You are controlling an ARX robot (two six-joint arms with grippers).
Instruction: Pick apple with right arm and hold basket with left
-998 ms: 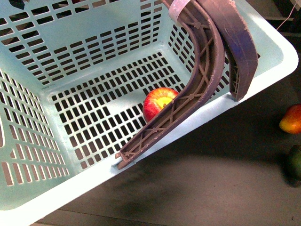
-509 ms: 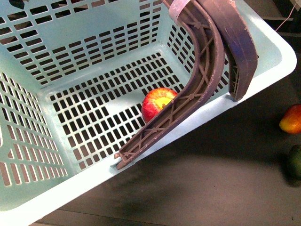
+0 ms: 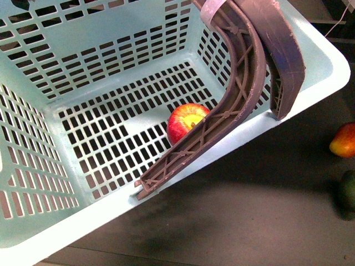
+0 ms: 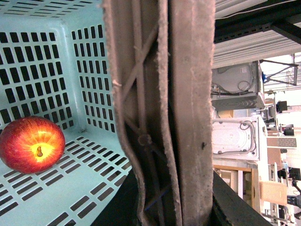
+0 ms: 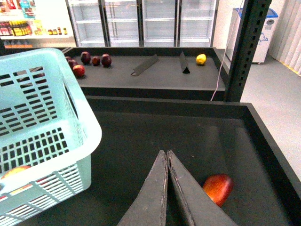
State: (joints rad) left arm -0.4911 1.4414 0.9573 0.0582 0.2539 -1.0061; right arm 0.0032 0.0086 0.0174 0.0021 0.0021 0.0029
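Right gripper [image 5: 167,153] in shot: two long, flat fingers [image 5: 150,197], dark charcoal grey, matte, tapering to narrow tips, with paler, roughened edges along each blade.

On dark tray [image 3: 249,210]: orange-red fruit [image 3: 344,140], green fruit [image 3: 348,189] near it. Farther off, on shelf [image 5: 155,77]: dark red fruits [image 5: 89,60], lemon [image 5: 201,59].

Dark tabletop [image 3: 238,221], walled at its edges. An elongated orange-red fruit [image 3: 344,141] is lying on it to the right, and a dark green fruit [image 3: 348,190] is sitting just nearer, cut by the frame edge. The mint-green basket [image 3: 83,216] is tilting over the left part; contact cannot be told. Behind, a second dark shelf [image 5: 155,77] is carrying dark red fruits [image 5: 96,60], two wedge dividers [image 5: 145,65] and a yellow fruit [image 5: 201,59].
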